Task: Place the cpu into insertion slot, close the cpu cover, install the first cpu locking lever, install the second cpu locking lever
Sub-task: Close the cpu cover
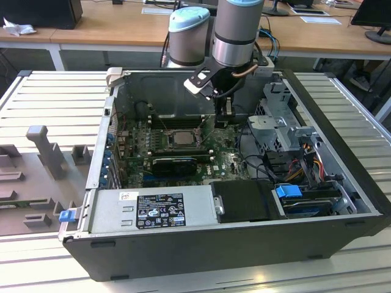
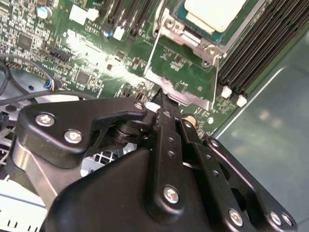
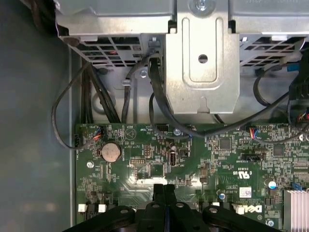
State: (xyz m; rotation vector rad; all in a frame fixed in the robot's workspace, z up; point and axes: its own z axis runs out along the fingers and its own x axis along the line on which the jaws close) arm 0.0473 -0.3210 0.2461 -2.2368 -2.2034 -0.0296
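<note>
Gripper: fingers pressed together, just a thin seam between them, nothing visible in it. In the second wrist view the gripper tip sits at the free edge of the cpu cover. Can't tell whether it touches.

Cover is open: the frame is tilted up off the socket, green board showing through its window.

cpu already lies flat in the insertion slot, top face bare, cover not over it. It's beyond the cover from the gripper.

Long black memory slots run alongside the socket.

Exterior view: gripper is down inside the open pc case, just beside the insertion slot on the exterior view's right and a bit farther back. The cpu is mid-board. The arm comes down from the far side.

Drive cage is at the exterior view's right, power supply along the near wall, black card just near-side of the socket.

First wrist view, beyond the fingertips: coin battery on the board, black cables looping off its edge, the grey metal drive cage past that.
</note>
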